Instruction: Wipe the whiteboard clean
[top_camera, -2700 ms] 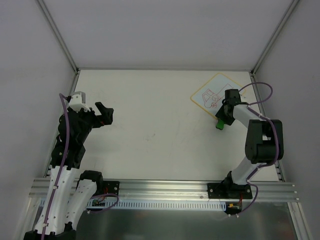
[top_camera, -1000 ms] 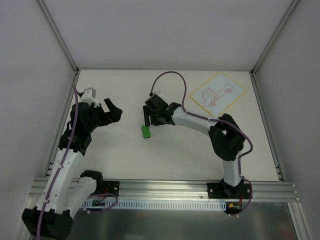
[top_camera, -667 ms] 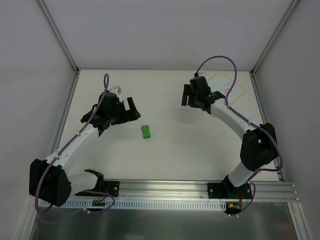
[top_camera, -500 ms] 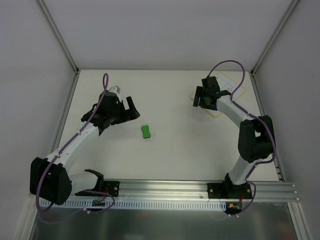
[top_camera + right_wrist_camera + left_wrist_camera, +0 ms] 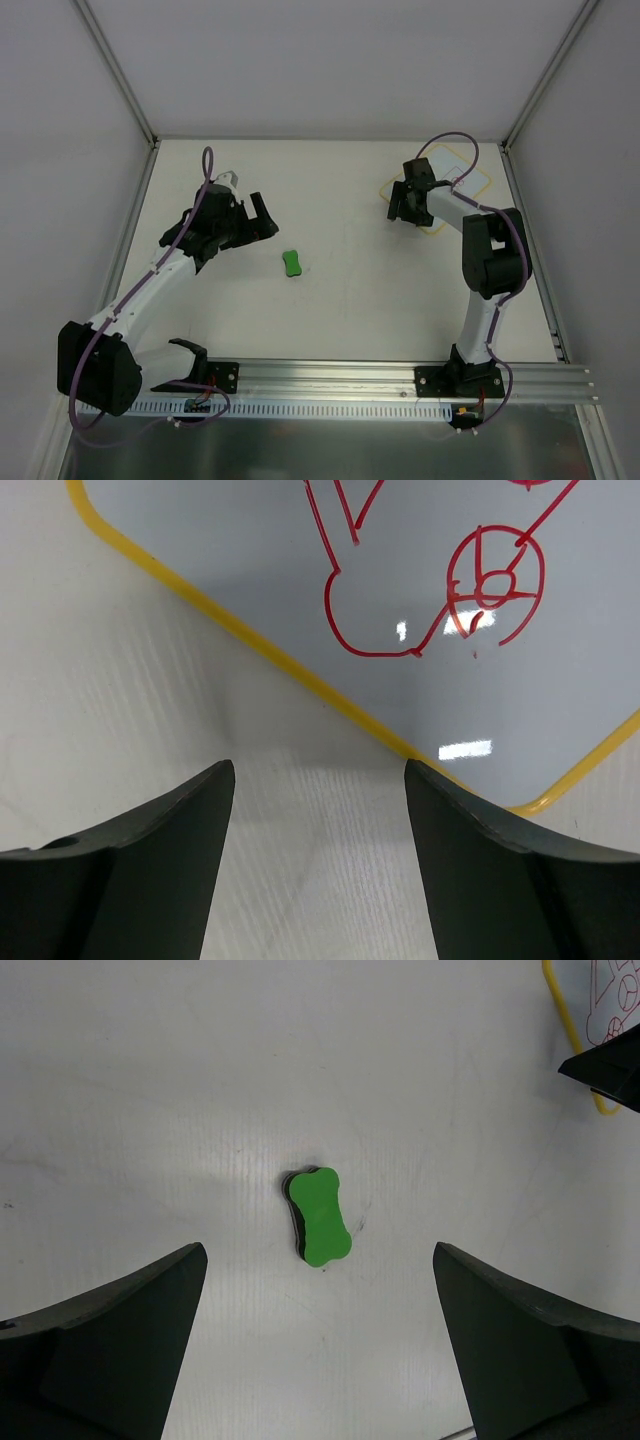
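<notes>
The whiteboard (image 5: 470, 182) lies at the back right, white with a yellow border, partly under my right arm. Its red vehicle drawing (image 5: 440, 590) shows in the right wrist view. My right gripper (image 5: 401, 204) is open and empty, just off the board's left corner; in its wrist view (image 5: 320, 810) the yellow edge (image 5: 300, 675) runs just ahead of the jaws. The green eraser (image 5: 291, 263) lies alone on the table middle. My left gripper (image 5: 264, 216) is open and empty, up-left of the eraser. The eraser (image 5: 320, 1215) lies ahead between the open fingers (image 5: 120, 1340).
White walls with metal posts close in the table on three sides. The aluminium rail (image 5: 330, 380) with both arm bases runs along the near edge. The board's corner (image 5: 570, 1020) and the right gripper's dark tip (image 5: 610, 1070) show at the left wrist view's top right.
The right gripper carried the eraser to the table middle, let it go and went back to the whiteboard's left corner. The left gripper moved right toward the eraser.
</notes>
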{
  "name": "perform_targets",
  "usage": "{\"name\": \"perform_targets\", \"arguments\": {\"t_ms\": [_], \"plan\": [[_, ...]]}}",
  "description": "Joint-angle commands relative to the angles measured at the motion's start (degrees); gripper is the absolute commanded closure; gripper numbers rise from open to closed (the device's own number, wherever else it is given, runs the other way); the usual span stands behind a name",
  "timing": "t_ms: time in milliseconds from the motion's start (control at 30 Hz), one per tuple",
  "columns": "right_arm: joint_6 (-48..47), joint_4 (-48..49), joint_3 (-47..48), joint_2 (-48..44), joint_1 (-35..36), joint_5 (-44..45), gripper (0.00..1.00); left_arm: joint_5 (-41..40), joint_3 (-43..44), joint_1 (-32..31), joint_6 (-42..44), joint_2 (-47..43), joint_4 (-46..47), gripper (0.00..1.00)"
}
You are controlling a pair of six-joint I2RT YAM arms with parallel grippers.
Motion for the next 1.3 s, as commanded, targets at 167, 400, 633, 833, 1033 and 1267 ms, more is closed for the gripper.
{"name": "perform_targets", "arguments": {"t_ms": [167, 400, 633, 833, 1033, 1267], "plan": [[-2.72, 3.25, 0.76, -1.36, -0.88, 0.7, 0.28, 0.54, -1.39, -0.18, -0.4, -2.36, 0.23, 0.01], [-2.29, 3.17, 2.17, 1.46, -2.29, -2.72, 0.28, 0.63, -1.65, -0.27, -0.57, -2.53, 0.23, 0.01], [-0.53, 0.53, -0.63, -0.02, -1.32, -9.49, 0.31, 0.36, -1.66, -0.27, -0.57, -2.36, 0.23, 0.01], [0.0, -0.09, -6.17, -3.46, 3.94, -14.06, 0.4, 0.1, -1.3, -0.27, -0.4, -1.92, 0.23, 0.01], [-2.55, -0.17, -11.36, -4.6, 16.07, -20.3, 0.42, -0.16, -0.95, -0.27, -0.57, -1.22, 0.23, 0.01], [-2.64, -0.17, -14.26, -6.53, 32.14, -22.33, 0.43, -0.43, -0.43, -0.27, -0.92, -0.16, 0.14, 0.01]]}}
